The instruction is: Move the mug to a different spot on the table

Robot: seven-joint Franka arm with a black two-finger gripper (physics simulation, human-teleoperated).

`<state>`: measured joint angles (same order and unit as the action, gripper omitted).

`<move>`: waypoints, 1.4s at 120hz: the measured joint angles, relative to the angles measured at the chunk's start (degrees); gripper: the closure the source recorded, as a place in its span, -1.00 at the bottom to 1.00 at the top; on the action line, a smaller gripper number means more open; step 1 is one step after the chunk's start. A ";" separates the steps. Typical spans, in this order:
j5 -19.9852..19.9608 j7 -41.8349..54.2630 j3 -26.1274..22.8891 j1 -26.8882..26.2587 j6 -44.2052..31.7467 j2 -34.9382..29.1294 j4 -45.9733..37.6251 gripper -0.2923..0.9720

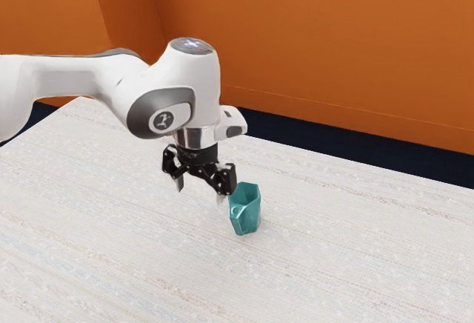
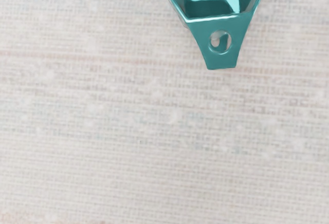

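Observation:
A teal faceted mug (image 1: 245,207) stands upright on the pale table (image 1: 111,249), its handle turned toward the arm. My black gripper (image 1: 200,190) hangs just off the mug's side toward the exterior view's left, a little above the tabletop. Its fingers are spread apart with nothing between them; one fingertip (image 1: 221,198) is close to the mug's handle side. In the wrist view the mug (image 2: 213,0) shows from above with its open mouth and its handle (image 2: 220,49) pointing toward the hand.
The table's far edge (image 1: 348,161) runs along a dark floor strip under an orange wall (image 1: 318,34). The white arm (image 1: 89,90) reaches in from the exterior view's left over the tabletop.

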<state>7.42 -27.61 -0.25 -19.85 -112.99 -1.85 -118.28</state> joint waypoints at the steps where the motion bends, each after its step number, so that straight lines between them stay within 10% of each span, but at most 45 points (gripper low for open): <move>1: -0.06 -0.19 -0.10 -0.13 -0.31 0.08 -0.13 -0.54; 168: 1.07 -5.48 -1.24 3.39 -23.57 15.88 0.13 -0.54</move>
<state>8.48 -33.09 -1.50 -16.46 -136.56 14.03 -118.15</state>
